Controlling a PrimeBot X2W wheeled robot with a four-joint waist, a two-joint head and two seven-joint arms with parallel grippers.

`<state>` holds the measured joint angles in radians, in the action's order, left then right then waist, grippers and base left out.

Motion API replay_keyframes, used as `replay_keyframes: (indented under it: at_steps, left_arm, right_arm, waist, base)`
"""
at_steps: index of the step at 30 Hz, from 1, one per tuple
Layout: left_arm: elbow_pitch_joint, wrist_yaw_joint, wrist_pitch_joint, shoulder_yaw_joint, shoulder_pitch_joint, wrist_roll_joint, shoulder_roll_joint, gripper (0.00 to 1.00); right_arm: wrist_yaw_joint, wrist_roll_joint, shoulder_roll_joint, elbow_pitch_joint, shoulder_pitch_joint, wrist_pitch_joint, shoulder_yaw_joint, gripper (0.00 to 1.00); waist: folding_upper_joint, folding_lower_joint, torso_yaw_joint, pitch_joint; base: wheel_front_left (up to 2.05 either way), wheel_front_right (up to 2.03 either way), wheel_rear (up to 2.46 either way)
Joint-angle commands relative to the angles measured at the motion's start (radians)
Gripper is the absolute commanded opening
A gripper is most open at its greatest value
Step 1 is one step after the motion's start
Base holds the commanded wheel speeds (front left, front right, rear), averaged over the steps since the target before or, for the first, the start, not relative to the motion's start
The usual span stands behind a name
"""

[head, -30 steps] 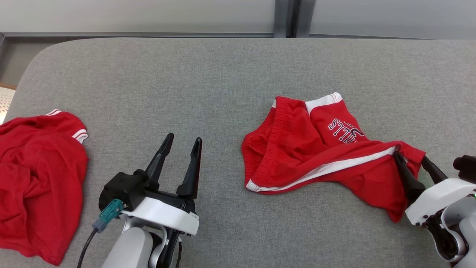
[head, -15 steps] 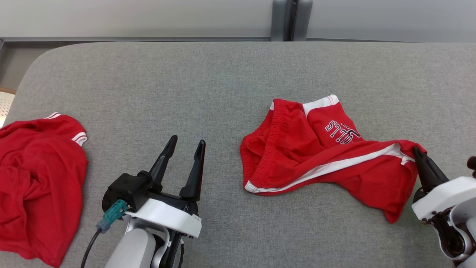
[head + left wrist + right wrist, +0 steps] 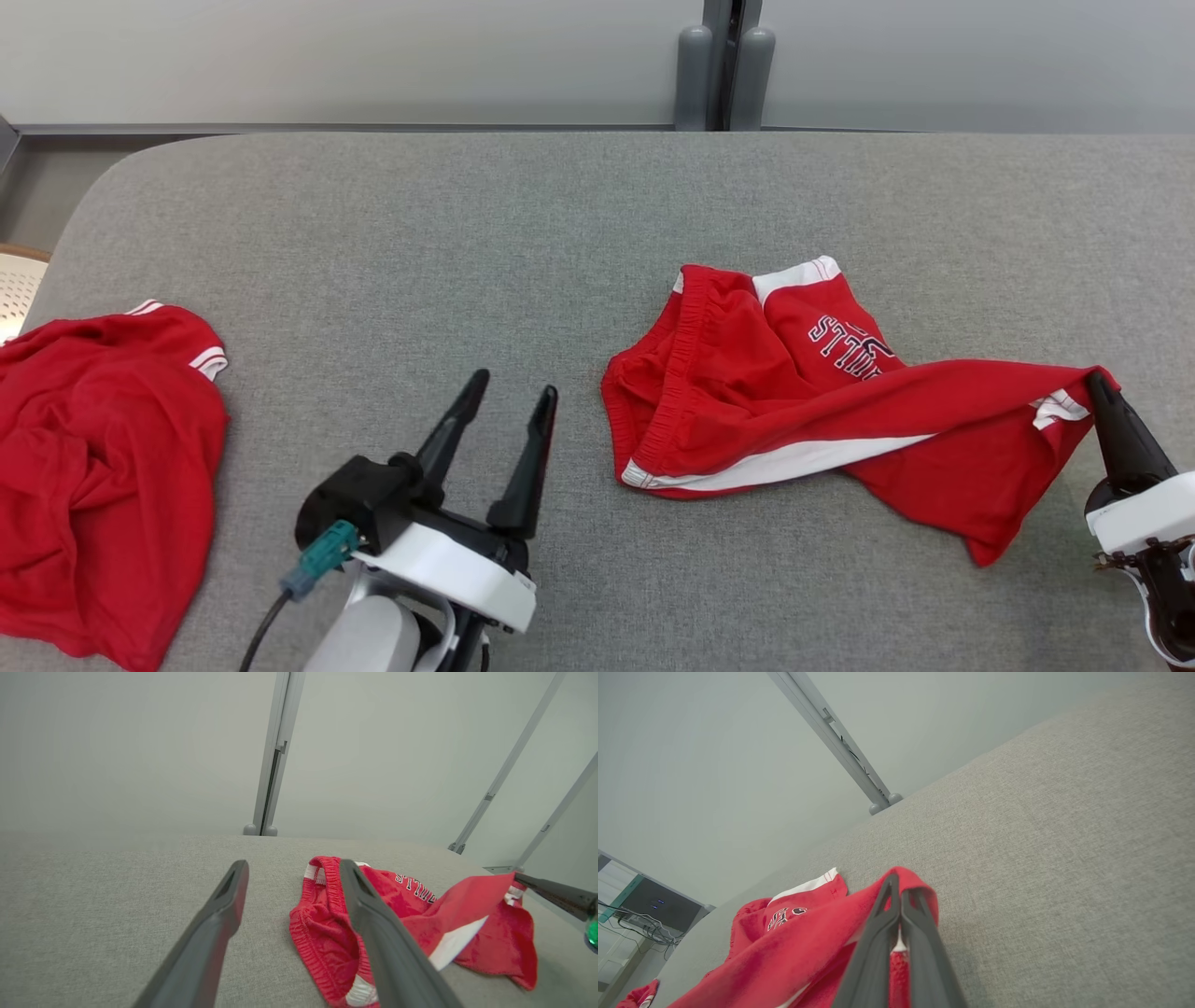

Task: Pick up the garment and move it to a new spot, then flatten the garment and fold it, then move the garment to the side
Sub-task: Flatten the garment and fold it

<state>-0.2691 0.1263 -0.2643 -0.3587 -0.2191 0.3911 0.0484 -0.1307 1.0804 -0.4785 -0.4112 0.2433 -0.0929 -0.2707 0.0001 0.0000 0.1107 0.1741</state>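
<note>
The right hand (image 3: 1100, 394), at the right edge of the grey table (image 3: 448, 224), is clamped on a hem corner of the red shorts (image 3: 747, 401). It lifts that corner so one leg stretches taut toward it, while the waistband (image 3: 686, 373) end lies crumpled right of centre, a grip that looks meant for dragging the shorts to a new spot. A second red garment (image 3: 103, 467) lies bunched at the table's left edge, well apart, and the left hand (image 3: 516, 387) hovers spread and empty near the waistband, probably placed to take that end.
</note>
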Motion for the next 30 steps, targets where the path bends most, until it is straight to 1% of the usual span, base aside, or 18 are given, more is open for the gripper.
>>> replay_keyframes:
  at_steps: [1,5,9,13,18,21,24,27,30]
  left_arm:
    - [0.005,0.004,0.000,-0.017,0.006,0.013,0.004,1.00]
    - [0.020,0.004,0.000,-0.096,0.010,0.053,0.012,1.00]
    - [0.027,0.003,0.000,-0.205,0.004,0.120,0.059,1.00]
    - [0.000,0.004,0.000,-0.316,-0.030,0.157,0.119,1.00]
    - [-0.059,0.004,0.000,-0.430,-0.084,0.219,0.160,1.00]
    - [-0.124,0.004,0.000,-0.479,-0.126,0.247,0.160,1.00]
    - [-0.159,0.004,0.000,-0.498,-0.155,0.262,0.153,1.00]
    - [-0.192,0.004,0.000,-0.512,-0.182,0.298,0.141,1.00]
    - [-0.213,0.004,0.000,-0.534,-0.209,0.329,0.142,1.00]
  right_arm:
    - [0.000,0.007,-0.006,0.004,-0.011,-0.010,-0.001,0.00]
    - [0.000,0.003,-0.007,0.005,-0.016,-0.013,-0.015,0.00]
    - [0.000,-0.009,-0.006,-0.009,-0.013,-0.014,-0.027,0.00]
    - [0.000,-0.013,-0.007,-0.018,-0.004,-0.016,-0.038,0.00]
    - [0.000,-0.026,-0.008,-0.032,0.013,-0.015,-0.050,0.00]
    - [0.000,-0.032,-0.007,-0.034,0.024,-0.011,-0.056,0.00]
    - [0.000,-0.036,-0.007,-0.033,0.031,-0.011,-0.061,0.00]
    - [0.000,-0.042,-0.006,-0.035,0.040,-0.010,-0.069,0.00]
    - [0.000,-0.047,-0.007,-0.034,0.051,-0.009,-0.076,0.00]
  waist:
    - [-0.0001,0.0000,0.001,-0.004]
    - [-0.0001,0.0000,0.004,-0.010]
    - [-0.0001,0.0000,0.009,-0.016]
    - [-0.0001,0.0000,0.011,-0.018]
    - [-0.0001,0.0000,0.006,-0.013]
    - [-0.0001,0.0000,-0.001,-0.007]
    - [-0.0001,0.0000,-0.007,0.000]
    - [-0.0001,0.0000,-0.016,0.010]
    - [-0.0001,0.0000,-0.025,0.022]
  base:
    - [0.00,0.00,0.00]
    - [0.00,0.00,0.00]
    - [0.00,0.00,0.00]
    - [0.00,0.00,0.00]
    - [0.00,0.00,0.00]
    - [0.00,0.00,0.00]
    - [0.00,0.00,0.00]
    - [0.00,0.00,0.00]
    - [0.00,0.00,0.00]
